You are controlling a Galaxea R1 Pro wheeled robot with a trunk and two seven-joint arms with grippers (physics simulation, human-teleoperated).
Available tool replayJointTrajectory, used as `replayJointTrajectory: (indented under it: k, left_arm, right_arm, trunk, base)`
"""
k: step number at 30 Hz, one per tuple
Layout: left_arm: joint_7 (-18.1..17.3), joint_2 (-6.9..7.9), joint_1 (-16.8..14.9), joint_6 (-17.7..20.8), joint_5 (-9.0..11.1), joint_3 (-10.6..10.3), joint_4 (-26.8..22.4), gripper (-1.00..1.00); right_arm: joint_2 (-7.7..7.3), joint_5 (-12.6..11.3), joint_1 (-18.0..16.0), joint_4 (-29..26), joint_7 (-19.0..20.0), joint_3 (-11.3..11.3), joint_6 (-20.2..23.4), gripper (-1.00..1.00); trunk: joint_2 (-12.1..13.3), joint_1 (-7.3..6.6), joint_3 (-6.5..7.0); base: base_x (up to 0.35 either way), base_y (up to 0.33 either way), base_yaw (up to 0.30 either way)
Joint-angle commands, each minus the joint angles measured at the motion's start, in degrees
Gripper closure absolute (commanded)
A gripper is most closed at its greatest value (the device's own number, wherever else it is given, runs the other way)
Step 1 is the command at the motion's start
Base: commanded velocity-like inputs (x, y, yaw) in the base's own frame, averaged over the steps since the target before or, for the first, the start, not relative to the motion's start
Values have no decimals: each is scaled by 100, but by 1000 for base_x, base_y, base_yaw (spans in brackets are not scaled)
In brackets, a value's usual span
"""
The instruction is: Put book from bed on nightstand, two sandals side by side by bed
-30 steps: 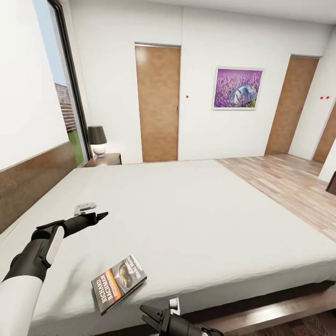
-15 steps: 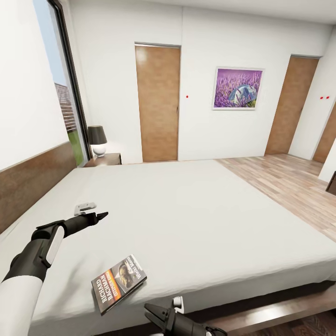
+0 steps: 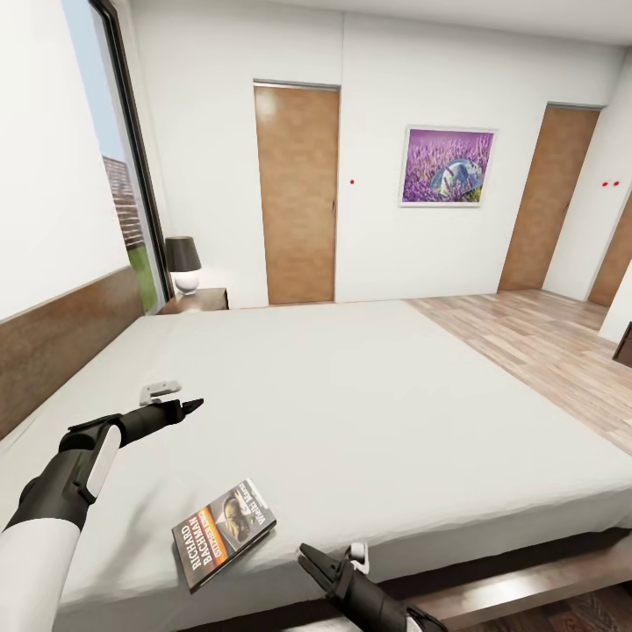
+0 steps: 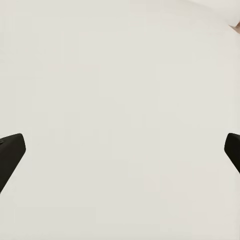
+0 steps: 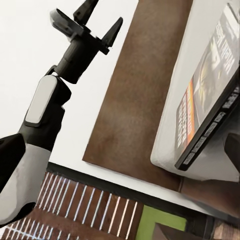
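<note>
The book [image 3: 224, 533], a dark paperback with an orange band, lies flat near the front edge of the bed [image 3: 369, 412]. In the right wrist view the book [image 5: 207, 95] shows edge-on at the mattress corner. My right gripper [image 3: 314, 559] hovers open at the bed's front edge, a little to the right of the book and apart from it. Farther back on the left, my left gripper [image 3: 189, 405] is held open over bare mattress, its fingers [image 4: 11, 150] wide apart. A nightstand [image 3: 197, 300] stands beyond the bed's far corner. The sandals are out of view.
A lamp [image 3: 183, 263] stands on the nightstand beside the tall window [image 3: 123, 175]. The dark headboard [image 3: 61, 342] runs along the left. Two brown doors [image 3: 297, 193] and a lavender picture [image 3: 448, 167] are on the far wall. Wood-plank floor [image 3: 544, 351] opens at the right.
My right gripper has slid to the right along the bed's front edge, a little away from the book. The left arm and the book have not moved.
</note>
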Motion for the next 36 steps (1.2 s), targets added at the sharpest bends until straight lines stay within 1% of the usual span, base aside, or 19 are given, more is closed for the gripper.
replayJointTrajectory:
  k: [1, 2, 4, 7, 12, 18, 21, 22, 25, 36]
  left_arm:
    - [-8, -1, -3, 44, 33, 10, -3, -100]
    - [-8, -1, -3, 44, 33, 10, -3, -100]
    - [-9, -1, -2, 44, 33, 10, -3, -100]
    - [-6, -3, -2, 44, 33, 10, -3, -100]
    - [-6, -4, -3, 44, 33, 10, -3, -100]
    - [-4, -8, -2, 44, 33, 10, -3, -100]
    - [-4, -9, -2, 44, 33, 10, -3, -100]
    - [-4, -9, -3, 44, 33, 10, -3, -100]
    - [-4, -9, -2, 44, 33, 10, -3, -100]
    - [-5, -10, -2, 44, 33, 10, -3, -100]
  right_arm:
    - [-11, -59, -5, 17, 62, -54, 46, -100]
    - [-11, -59, -5, 17, 62, -54, 46, -100]
    - [-31, -61, -5, 48, 162, -175, 28, -100]
    - [-50, -63, -2, 93, 273, -279, 8, -100]
    - [-56, -61, 1, 142, 339, -349, -56, -100]
    - [-50, -61, 3, 262, 359, -387, -356, -100]
    - [-48, -62, 3, 309, 362, -394, -418, -100]
    - [-45, -62, 3, 325, 364, -397, -441, -100]
    - [-40, -67, 4, 357, 369, -402, -485, -100]
    - [-35, -92, 4, 401, 374, -406, -527, -100]
  trunk:
    - [-3, -1, -6]
    - [-3, -1, -6]
    - [-3, -1, -6]
    - [-3, -1, -6]
    - [-3, -1, -6]
    - [-3, -1, -6]
    - [-3, -1, -6]
    - [-43, 21, -24]
    - [-163, 87, -78]
    - [-163, 87, -78]
  base:
    - [0, 0, 0]
    - [0, 0, 0]
    - [0, 0, 0]
    - [0, 0, 0]
    - [0, 0, 0]
    - [0, 0, 0]
    - [0, 0, 0]
    - [0, 0, 0]
    - [0, 0, 0]
    - [0, 0, 0]
